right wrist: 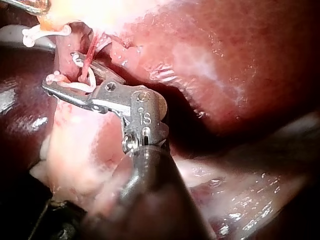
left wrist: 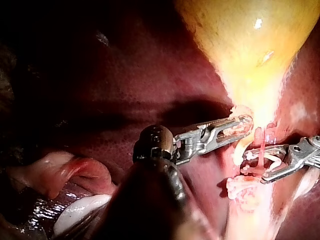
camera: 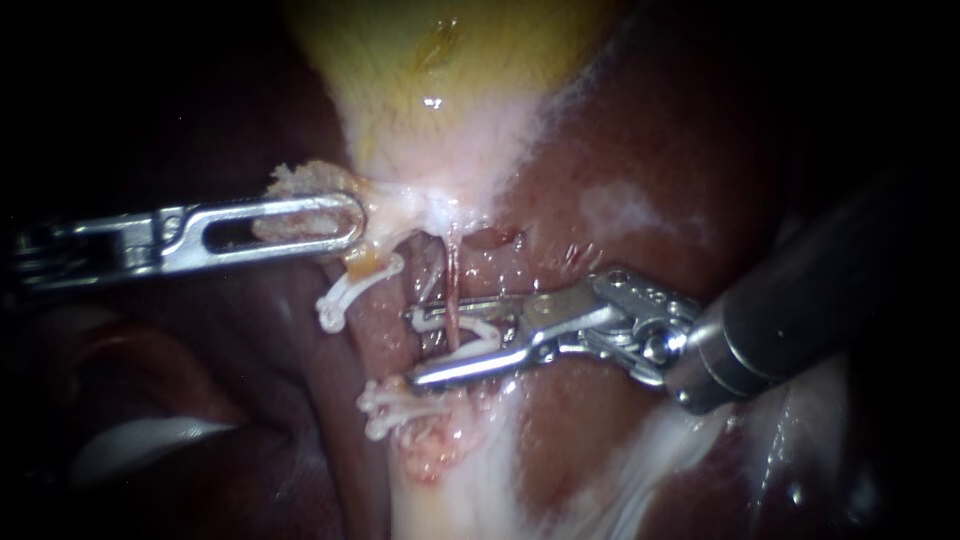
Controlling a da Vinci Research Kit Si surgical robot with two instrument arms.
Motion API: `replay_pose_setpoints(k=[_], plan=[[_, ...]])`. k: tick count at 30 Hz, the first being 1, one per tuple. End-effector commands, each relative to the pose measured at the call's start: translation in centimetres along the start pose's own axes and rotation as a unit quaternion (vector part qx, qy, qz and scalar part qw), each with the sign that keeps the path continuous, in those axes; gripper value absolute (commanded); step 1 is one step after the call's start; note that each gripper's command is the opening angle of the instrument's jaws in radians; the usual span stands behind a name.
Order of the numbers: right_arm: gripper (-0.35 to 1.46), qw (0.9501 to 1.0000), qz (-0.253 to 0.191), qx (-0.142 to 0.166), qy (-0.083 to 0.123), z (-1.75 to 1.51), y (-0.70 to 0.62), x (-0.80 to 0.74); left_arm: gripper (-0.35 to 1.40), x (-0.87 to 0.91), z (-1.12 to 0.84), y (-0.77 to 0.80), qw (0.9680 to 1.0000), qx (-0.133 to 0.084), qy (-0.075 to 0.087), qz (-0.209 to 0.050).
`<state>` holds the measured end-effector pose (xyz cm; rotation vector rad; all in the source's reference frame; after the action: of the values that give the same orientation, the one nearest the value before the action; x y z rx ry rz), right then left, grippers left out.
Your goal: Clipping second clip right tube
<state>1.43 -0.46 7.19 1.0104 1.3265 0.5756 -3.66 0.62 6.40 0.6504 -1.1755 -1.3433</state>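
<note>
Two instruments are working here. The right instrument is straddling the right tube, its jaws standing apart and carrying what seems to be an open white clip seated against both. Squeezing it shut squarely across the tube is what the next move is calling for. Beside the tube, the left instrument is clamping the gallbladder neck. Wet liver is glistening behind the tube, everything beyond lying dark.
</note>
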Motion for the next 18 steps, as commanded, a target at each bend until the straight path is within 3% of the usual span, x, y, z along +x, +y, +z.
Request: replay_pose_setpoints(k=[1, 8, 18], plan=[[0.49, 1.0000, 0.002, 0.002, 0.001, 0.01, 0.00, 0.00, -0.35, 0.00, 0.00, 0.00, 1.0000, 0.000, 0.000, 0.000], [0.49, 0.9993, 0.018, 0.030, 0.012, 0.05, -0.02, -0.02, -0.35, 0.00, 0.00, 0.00, 1.0000, 0.000, 0.000, 0.000], [0.49, 0.9977, 0.034, 0.057, 0.018, 0.09, -0.17, -0.02, -0.35, 0.00, 0.00, 0.00, 1.0000, 0.000, 0.000, 0.000]])
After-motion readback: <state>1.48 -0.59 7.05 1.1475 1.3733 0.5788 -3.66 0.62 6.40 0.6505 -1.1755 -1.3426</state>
